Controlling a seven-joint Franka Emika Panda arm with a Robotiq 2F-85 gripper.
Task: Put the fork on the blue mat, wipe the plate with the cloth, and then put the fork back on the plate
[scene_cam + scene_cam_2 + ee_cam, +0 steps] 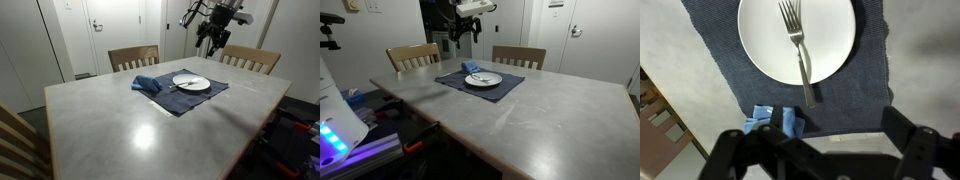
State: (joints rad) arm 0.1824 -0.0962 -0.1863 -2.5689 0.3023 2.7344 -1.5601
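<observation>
Fork [797, 50] lies untouched on the plate [760, 40], atop the blue mat [870, 80] near the tabletop [120, 120] edge by the chairs [133, 57] (first step unstarted). The gripper [208, 38] hangs open above and should next descend to pinch the handle.

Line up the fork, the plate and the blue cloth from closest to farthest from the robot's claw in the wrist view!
1. The cloth, at the bottom, beside the gripper.
2. The fork, its handle poking off the plate toward the gripper.
3. The plate, farther up, at the top middle.
</observation>
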